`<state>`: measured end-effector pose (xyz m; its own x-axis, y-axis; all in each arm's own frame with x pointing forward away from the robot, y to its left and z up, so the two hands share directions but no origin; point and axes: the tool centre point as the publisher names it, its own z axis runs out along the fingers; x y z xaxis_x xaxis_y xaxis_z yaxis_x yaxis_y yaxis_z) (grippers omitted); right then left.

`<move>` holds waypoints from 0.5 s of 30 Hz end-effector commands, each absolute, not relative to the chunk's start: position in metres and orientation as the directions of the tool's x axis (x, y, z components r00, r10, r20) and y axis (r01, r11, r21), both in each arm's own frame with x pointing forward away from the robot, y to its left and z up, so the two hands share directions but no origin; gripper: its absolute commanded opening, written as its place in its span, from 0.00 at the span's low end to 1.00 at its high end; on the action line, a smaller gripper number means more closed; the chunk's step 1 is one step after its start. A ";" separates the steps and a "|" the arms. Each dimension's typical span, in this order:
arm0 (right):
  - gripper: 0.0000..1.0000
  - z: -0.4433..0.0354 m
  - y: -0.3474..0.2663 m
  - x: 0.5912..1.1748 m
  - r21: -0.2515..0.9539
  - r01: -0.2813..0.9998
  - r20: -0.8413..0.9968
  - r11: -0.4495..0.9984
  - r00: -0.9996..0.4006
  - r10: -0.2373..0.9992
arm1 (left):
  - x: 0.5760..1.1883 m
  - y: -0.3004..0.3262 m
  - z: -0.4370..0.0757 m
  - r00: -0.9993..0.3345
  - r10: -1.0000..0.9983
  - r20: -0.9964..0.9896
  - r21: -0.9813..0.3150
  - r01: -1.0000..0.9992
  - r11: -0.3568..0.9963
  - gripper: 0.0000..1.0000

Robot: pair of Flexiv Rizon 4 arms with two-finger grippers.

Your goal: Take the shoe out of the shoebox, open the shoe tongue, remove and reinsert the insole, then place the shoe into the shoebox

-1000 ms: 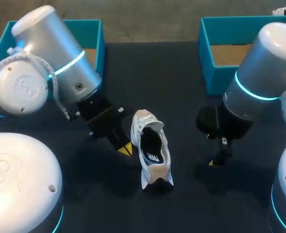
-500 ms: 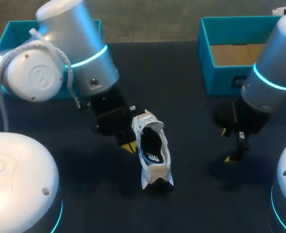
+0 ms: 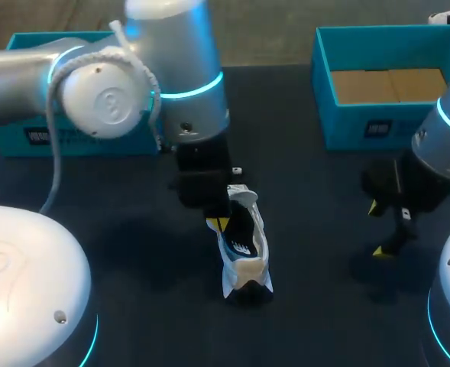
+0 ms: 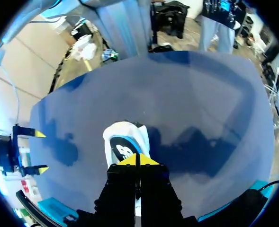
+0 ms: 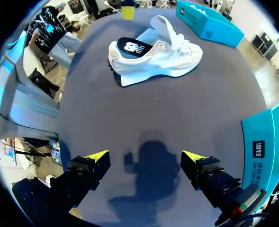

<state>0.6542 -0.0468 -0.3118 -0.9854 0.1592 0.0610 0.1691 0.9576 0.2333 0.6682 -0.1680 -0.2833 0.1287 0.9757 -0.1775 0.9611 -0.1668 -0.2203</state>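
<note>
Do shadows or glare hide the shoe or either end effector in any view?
Head view: the left arm, not shadow, covers part of the shoe. Left wrist view: table shadows lie beside the shoe, not on it. Right wrist view: the right end effector casts its shadow on bare table, clear of the shoe.

White shoe with black insole, teal shoebox, dark blue table.

my left gripper is over the shoe at mid-table; my right gripper is well to its right, with the shoebox behind.
</note>
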 end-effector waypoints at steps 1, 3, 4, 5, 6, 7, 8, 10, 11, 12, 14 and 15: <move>1.00 -0.312 -0.048 0.652 0.235 0.168 0.056 0.957 -0.986 0.160 | 0.674 -0.177 -0.286 0.188 0.982 0.031 -0.229 0.957 -0.176 0.00; 1.00 -0.312 -0.048 0.652 0.235 0.168 0.056 0.957 -0.986 0.160 | 0.674 -0.177 -0.286 0.188 0.982 0.031 -0.229 0.957 -0.176 0.00; 1.00 -0.312 -0.048 0.652 0.235 0.168 0.056 0.957 -0.986 0.160 | 0.674 -0.177 -0.286 0.188 0.982 0.031 -0.229 0.957 -0.176 0.00; 1.00 -0.312 -0.048 0.652 0.235 0.168 0.056 0.957 -0.986 0.160 | 0.674 -0.177 -0.286 0.188 0.982 0.031 -0.229 0.957 -0.176 0.00; 1.00 -0.312 -0.048 0.652 0.235 0.168 0.056 0.957 -0.986 0.160 | 0.674 -0.177 -0.286 0.188 0.982 0.031 -0.229 0.957 -0.176 0.00; 1.00 -0.312 -0.048 0.652 0.235 0.168 0.056 0.957 -0.986 0.160 | 0.674 -0.177 -0.286 0.188 0.982 0.031 -0.229 0.957 -0.176 0.00; 1.00 -0.312 -0.048 0.652 0.235 0.168 0.056 0.957 -0.986 0.160 | 0.674 -0.177 -0.286 0.188 0.982 0.031 -0.229 0.957 -0.176 0.00; 1.00 -0.312 -0.048 0.652 0.235 0.168 0.056 0.957 -0.986 0.160 | 0.675 -0.186 -0.293 0.217 0.972 0.088 -0.223 0.955 -0.193 0.00; 1.00 -0.312 -0.048 0.652 0.235 0.168 0.056 0.957 -0.986 0.160 | 0.675 -0.188 -0.295 0.229 0.970 0.082 -0.234 0.950 -0.205 0.00; 1.00 -0.312 -0.048 0.652 0.235 0.168 0.056 0.957 -0.986 0.160 | 0.677 -0.190 -0.297 0.243 0.967 0.076 -0.245 0.945 -0.219 0.00; 1.00 -0.312 -0.048 0.652 0.235 0.168 0.056 0.957 -0.986 0.160 | 0.675 -0.193 -0.302 0.258 0.962 0.090 -0.237 0.944 -0.231 0.00; 1.00 -0.312 -0.048 0.652 0.235 0.168 0.056 0.957 -0.986 0.160 | 0.674 -0.194 -0.305 0.268 0.959 0.092 -0.242 0.940 -0.240 0.00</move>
